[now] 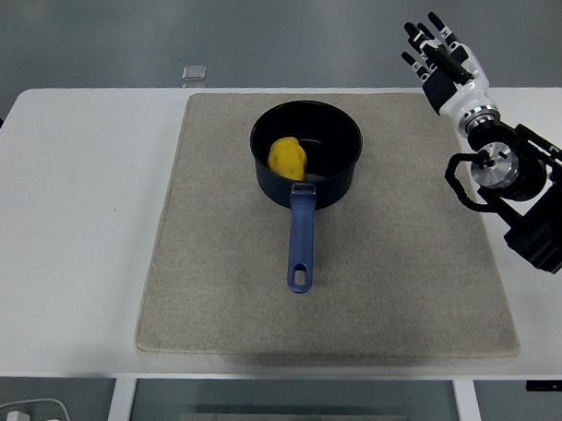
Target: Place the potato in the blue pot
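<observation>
I see the yellow potato (287, 158) inside the blue pot (307, 168) — my right robot hand (442, 62), fingers spread and empty, sits well apart, up right.

From my seat the table (69, 227) reads as a smooth white top with a faint satin sheen. The mat (219, 296) over it looks like grey-beige felt or woven cloth, matt and slightly fuzzy, with a faintly mottled nap. The blue pot (340, 176) has a glossy enamel-like wall and a dark, shiny interior that catches light; its handle looks like smooth blue plastic or coated metal. The potato (287, 158) appears yellow with a soft waxy gloss. My right hand (447, 68) shows hard black and white plastic shells, and behind it a polished metal ring at the wrist among matt black arm parts.
</observation>
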Controlling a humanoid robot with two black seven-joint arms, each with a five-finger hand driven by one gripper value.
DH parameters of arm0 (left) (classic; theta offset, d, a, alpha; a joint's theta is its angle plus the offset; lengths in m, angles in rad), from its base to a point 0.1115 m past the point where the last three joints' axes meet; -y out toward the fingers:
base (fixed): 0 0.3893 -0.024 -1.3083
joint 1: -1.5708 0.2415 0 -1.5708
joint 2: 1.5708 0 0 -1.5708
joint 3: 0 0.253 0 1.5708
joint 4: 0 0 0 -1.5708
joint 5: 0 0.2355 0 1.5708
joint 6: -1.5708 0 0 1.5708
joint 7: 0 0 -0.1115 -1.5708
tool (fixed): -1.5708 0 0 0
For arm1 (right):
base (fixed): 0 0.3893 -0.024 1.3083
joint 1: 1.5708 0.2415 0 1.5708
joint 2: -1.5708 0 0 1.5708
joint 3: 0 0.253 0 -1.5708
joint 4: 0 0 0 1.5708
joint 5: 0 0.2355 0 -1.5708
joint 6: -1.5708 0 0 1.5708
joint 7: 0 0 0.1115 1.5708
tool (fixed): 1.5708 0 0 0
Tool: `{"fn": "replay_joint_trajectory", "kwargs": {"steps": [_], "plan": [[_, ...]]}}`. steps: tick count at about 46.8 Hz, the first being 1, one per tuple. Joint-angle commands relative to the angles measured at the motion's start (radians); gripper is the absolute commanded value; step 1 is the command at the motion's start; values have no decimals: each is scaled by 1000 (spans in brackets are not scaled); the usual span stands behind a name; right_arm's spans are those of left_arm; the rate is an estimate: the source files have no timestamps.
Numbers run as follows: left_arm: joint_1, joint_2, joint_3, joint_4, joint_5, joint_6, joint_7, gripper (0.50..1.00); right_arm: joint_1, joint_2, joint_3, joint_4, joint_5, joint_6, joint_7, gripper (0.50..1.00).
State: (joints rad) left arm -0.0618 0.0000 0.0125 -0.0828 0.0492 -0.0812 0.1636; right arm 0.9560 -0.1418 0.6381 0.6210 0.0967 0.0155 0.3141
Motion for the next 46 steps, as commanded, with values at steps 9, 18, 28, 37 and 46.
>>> {"fn": "replay_joint_trajectory", "kwargs": {"steps": [9, 18, 28, 37, 46], "plan": [[0, 0, 1, -2, 0, 0, 0, 996, -2, -2, 0, -3, -8, 21, 13, 926], [-1, 0, 1, -2, 0, 0, 0, 996, -2, 1, 0, -18, -8, 24, 19, 926], [0, 0, 0, 0, 0, 0, 0, 996, -11, 1, 0, -40, -8, 26, 30, 926], [0, 0, 1, 0, 0, 0, 0, 996, -14, -12, -1, -44, -8, 27, 31, 926], [0, 0, 1, -2, 0, 0, 0, 996, -23, -18, 0, -64, -8, 43, 34, 926]]}}
